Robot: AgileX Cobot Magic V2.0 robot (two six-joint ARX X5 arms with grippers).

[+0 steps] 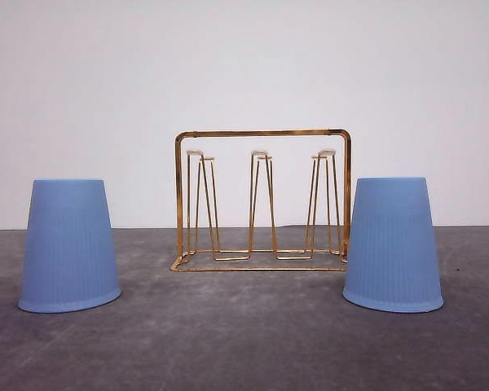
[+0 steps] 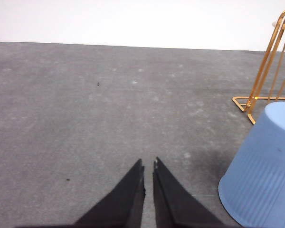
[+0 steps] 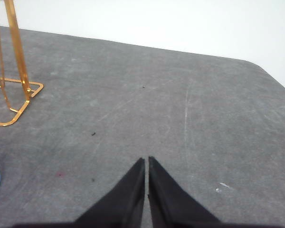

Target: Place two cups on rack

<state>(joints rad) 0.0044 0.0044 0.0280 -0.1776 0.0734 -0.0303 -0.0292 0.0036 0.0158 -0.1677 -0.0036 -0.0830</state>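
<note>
Your left hand (image 2: 148, 164), fingers nearly touching and empty, has one ribbed light blue plastic cup (image 2: 260, 180) upside down just beside it, toward the gold wire rack (image 1: 262, 199) mid-worktop. Your right hand (image 3: 147, 161), equally narrow and empty, sits beside the other cup (image 1: 393, 244), so take each with its own arm.

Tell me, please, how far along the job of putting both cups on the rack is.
Nothing is done yet. The left cup and right cup stand upside down on the table, flanking the rack, whose prongs are bare. The left gripper and right gripper are shut, holding nothing. Both placements remain.
</note>
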